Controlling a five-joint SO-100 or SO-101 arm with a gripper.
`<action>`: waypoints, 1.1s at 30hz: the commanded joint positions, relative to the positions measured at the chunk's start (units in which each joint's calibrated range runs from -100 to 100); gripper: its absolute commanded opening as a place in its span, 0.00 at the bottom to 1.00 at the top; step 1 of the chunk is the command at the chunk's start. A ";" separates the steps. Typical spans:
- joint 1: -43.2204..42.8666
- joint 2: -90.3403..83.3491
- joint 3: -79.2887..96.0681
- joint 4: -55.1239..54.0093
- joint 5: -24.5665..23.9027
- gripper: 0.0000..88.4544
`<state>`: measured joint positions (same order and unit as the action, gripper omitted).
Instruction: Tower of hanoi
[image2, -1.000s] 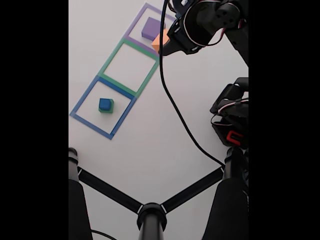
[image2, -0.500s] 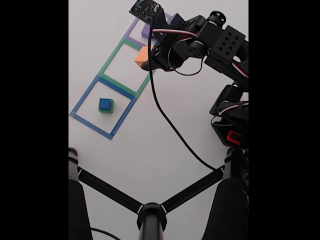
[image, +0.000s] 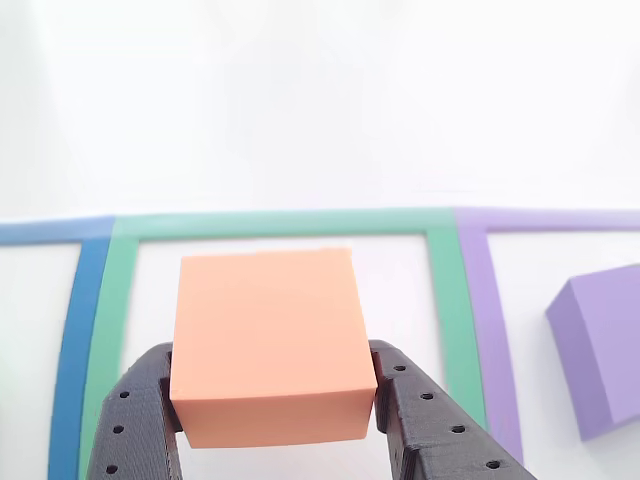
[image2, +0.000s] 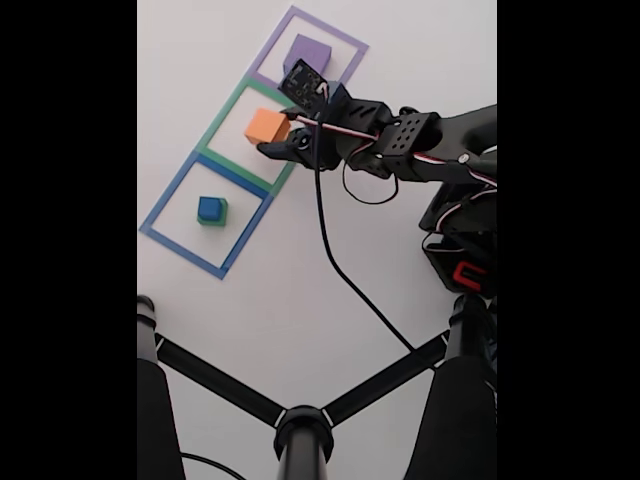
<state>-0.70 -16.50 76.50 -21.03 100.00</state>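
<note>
Fixed view looks steeply down from a black tripod onto the white table; other view sits low and close behind the matte orange foam block, both sharing the green tape square outline.

A white bench carries three square tape outlines set in a diagonal row, each sharing a side with the next. The green tape outline sits in the middle and serves as the landmark. The purple tape outline adjoins it on its upper right in the fixed view, and the blue tape outline adjoins it on its lower left. In the other view the green tape outline runs across the middle, with the blue strip on its left and the purple strip on its right. Well below the green outline in the fixed view, black tripod legs meet at a round hub.
</note>
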 joint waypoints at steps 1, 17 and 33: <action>1.73 10.25 -0.22 -18.03 0.00 0.12; 1.19 31.81 -1.58 -41.01 0.00 0.14; 1.12 36.86 -1.76 -44.65 0.00 0.27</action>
<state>0.61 20.81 75.72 -64.04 100.00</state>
